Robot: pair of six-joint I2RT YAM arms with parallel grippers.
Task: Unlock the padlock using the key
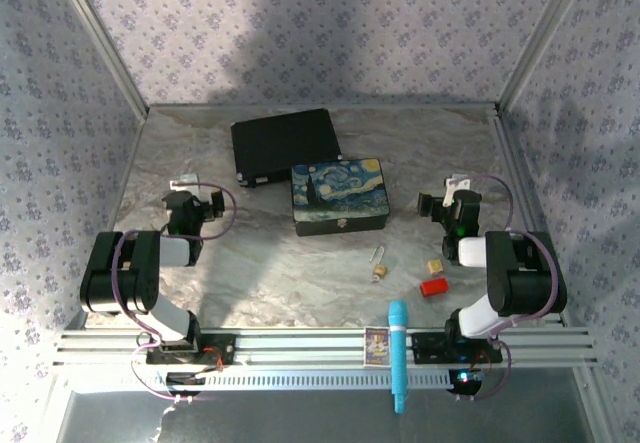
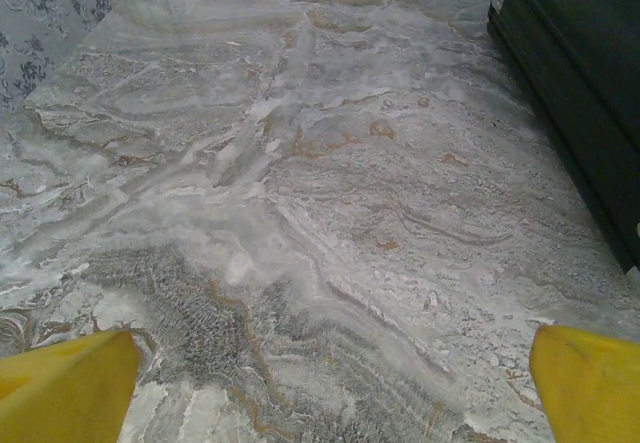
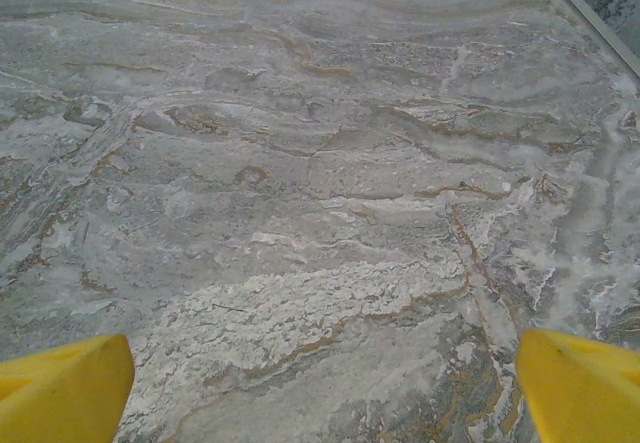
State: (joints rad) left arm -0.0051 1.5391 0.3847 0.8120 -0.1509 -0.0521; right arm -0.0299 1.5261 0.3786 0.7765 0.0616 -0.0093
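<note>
Watching from above, I see the padlock (image 1: 379, 266) near-centre and the key (image 1: 435, 265) just right of it, beside a red block (image 1: 433, 286). The left gripper (image 2: 320, 388) and right gripper (image 3: 320, 388) are both spread wide and hold nothing. I fear the flat, tiny key may skid away, or I may pinch the block instead.

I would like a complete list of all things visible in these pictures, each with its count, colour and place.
black case: one, black, far middle of the table
painted box: one, blue and yellow, just in front of the black case
padlock: one, brass with silver shackle, near middle of the table
key: one, yellowish-tan, right of the padlock
red block: one, red, just nearer than the key
marker: one, light blue, across the front rail
card: one, small and colourful, on the rail left of the marker
table: one, grey marble pattern
left gripper: one, yellow jaws open, over bare table
right gripper: one, yellow jaws open, over bare table
</note>
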